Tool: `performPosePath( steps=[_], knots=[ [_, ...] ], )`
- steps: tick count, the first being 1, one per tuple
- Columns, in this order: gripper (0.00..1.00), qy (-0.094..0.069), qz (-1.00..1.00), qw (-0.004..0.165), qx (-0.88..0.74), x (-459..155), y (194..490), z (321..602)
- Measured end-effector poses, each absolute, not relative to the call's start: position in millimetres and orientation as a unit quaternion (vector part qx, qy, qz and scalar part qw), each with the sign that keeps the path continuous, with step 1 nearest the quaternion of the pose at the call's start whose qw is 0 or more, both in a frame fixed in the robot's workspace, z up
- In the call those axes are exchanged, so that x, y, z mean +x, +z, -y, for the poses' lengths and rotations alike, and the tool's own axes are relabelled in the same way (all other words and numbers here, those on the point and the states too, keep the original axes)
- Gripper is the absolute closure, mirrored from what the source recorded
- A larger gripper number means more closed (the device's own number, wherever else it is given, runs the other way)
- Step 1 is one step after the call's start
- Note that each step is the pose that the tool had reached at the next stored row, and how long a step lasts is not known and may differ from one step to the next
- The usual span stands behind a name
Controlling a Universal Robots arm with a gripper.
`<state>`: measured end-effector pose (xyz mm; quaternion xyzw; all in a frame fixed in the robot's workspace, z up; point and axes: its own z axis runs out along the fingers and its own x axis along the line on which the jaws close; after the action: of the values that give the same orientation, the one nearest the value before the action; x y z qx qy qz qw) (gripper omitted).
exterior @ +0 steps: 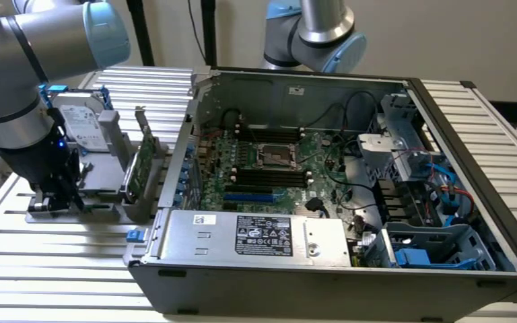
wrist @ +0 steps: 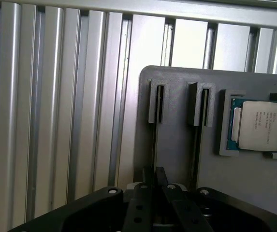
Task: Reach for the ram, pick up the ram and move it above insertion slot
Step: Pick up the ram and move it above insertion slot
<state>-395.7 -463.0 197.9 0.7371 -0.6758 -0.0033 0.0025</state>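
Note:
In the wrist view the ram (wrist: 153,145) shows edge-on, a thin dark strip standing in one groove of the grey holder (wrist: 177,150). My gripper (wrist: 154,175) is low over that groove with both fingers (wrist: 147,178) pressed together on the strip's near end. From the exterior view, the gripper (exterior: 56,198) is down at the holder (exterior: 97,210) on the slatted table, at the exterior view's left of the open computer case (exterior: 330,269). The black memory slots (exterior: 268,176) lie on the motherboard inside the case.
A silver hard drive (exterior: 83,124) and a green card with a metal bracket (exterior: 142,168) stand upright in the same holder. A processor chip (wrist: 261,125) sits in a recess of it. A second arm (exterior: 317,33) rises behind the case.

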Motion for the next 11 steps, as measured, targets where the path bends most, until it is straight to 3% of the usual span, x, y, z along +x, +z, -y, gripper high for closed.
performPosePath(
  steps=[11],
  knots=[
    [0.87,-0.003,0.676,0.003,0.737,-395.7,207.5,463.0]
  ],
)
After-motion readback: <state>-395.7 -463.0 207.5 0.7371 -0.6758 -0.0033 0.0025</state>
